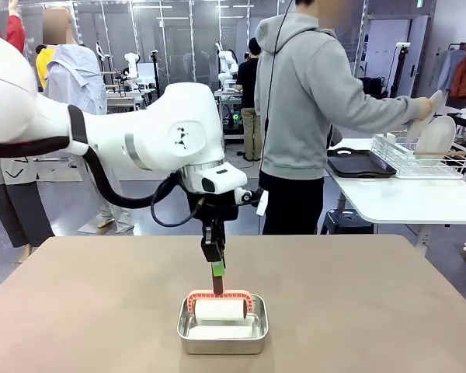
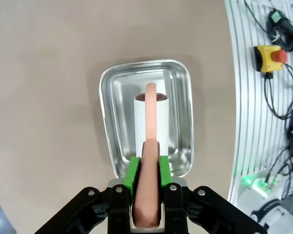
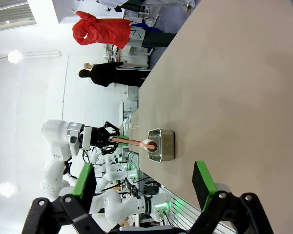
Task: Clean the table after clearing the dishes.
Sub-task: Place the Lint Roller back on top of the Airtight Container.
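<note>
My left gripper [image 1: 217, 269] [image 2: 146, 171] is shut on the salmon-pink handle of a lint roller [image 1: 220, 311] [image 2: 139, 122]. The roller's white roll is being lowered into a shiny steel pan [image 1: 222, 339] [image 2: 107, 97] near the front middle of the taupe table [image 1: 373, 311]. In the right wrist view my right gripper [image 3: 142, 180] is open with nothing between its fingers, raised off the table [image 3: 224, 87] and looking towards the pan [image 3: 166, 146]. White plates [image 1: 437, 134] stand in a wire rack on the white side table, beside a dark tray [image 1: 359, 163].
A person in a grey hoodie [image 1: 307, 101] stands beyond the table's far edge, back turned, a hand holding a plate [image 1: 435, 102] at the rack. The white side table [image 1: 404, 198] stands at the far right. Cables and a yellow stop button [image 2: 269, 57] lie past the table's near edge.
</note>
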